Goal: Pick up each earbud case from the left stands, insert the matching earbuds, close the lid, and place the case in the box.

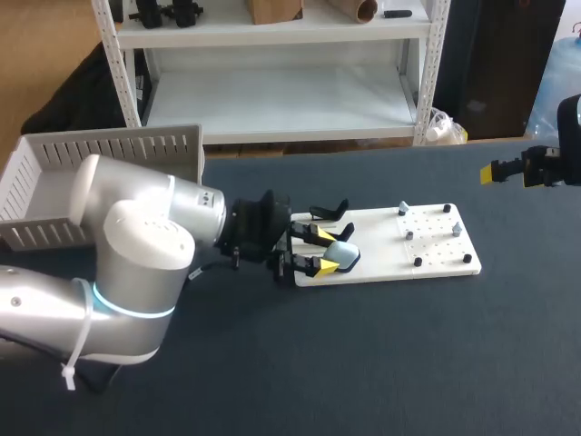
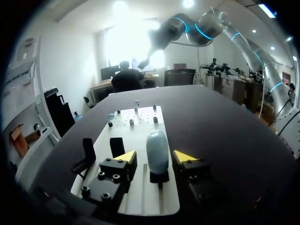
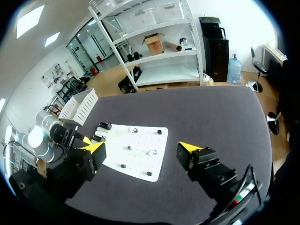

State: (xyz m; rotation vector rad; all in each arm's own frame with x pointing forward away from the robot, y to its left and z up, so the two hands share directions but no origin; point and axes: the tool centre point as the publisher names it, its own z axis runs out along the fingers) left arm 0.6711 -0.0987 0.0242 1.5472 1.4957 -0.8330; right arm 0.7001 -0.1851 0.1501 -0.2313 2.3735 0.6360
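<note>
"What was on the surface?"

"A dark grey worktop (image 1: pixel 381 363) carried a white perforated board (image 1: pixel 436 250). At the board's left end a pale blue oval earbud case (image 1: pixel 343 253) sat on a low black stand (image 2: pixel 159 177), with other black stands (image 1: pixel 331 213) just beside it. Toward the right end two small pale pieces (image 1: pixel 403 209) stood among black pegs, too small to tell what they were."

"And the left claw (image 1: pixel 327 250)?"

"Its fingers were about half open, one on each side of the case. In the left wrist view a gap showed on both sides, so neither yellow tip touched it."

"The right claw (image 3: pixel 141 149)?"

"Wide apart and holding nothing. It hung above the worktop's far right side, well apart from the board."

"The box?"

"A white slotted plastic box (image 1: pixel 100 150) stood at the worktop's far left corner, behind the left arm (image 1: pixel 136 263), which came in from that side and reached across to the board."
</note>
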